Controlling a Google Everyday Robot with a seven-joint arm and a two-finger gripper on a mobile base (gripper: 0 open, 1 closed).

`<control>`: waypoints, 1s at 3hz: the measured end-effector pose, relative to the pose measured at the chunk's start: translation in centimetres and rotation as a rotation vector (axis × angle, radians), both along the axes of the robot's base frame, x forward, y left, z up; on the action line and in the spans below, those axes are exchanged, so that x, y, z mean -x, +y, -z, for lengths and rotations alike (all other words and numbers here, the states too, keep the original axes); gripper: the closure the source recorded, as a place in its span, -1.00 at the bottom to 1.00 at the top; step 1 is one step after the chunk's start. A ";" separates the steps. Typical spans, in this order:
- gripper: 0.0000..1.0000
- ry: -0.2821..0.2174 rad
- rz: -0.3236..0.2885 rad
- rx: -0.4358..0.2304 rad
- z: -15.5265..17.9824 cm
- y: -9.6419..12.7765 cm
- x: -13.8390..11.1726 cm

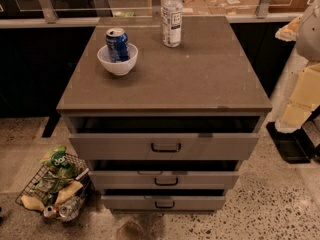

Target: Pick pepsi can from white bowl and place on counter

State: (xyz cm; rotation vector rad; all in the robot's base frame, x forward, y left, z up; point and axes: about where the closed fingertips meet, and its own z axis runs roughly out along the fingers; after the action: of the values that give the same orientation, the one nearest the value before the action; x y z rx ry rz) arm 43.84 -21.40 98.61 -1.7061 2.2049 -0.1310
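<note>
The pepsi can (pixel 117 44) is blue with a silver top and stands upright inside the white bowl (pixel 118 64). The bowl sits on the back left part of the counter (pixel 200 79), the grey-brown top of a drawer cabinet. My arm (pixel 302 91) hangs at the right edge of the view, off the counter's right side. My gripper (pixel 291 143) is the pale end of the arm, raised above the counter's height beside the cabinet. It is far from the can and holds nothing.
A clear plastic bottle (pixel 171 18) with a white label stands at the counter's back middle. The top drawer (pixel 165 144) is pulled out a little. A wire basket (pixel 56 186) of snacks and cans sits on the floor at the lower left. A railing runs behind the counter.
</note>
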 end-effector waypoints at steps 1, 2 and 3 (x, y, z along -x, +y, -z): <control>-1.00 -0.003 0.001 -0.005 0.0 0.1 -0.2; -1.00 -0.059 0.023 -0.129 -0.4 1.3 -3.9; -1.00 -0.137 0.042 -0.314 -1.1 3.6 -8.2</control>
State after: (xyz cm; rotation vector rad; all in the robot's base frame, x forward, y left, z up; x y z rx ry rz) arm 52.08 -17.81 99.71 -1.4374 2.0377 0.0826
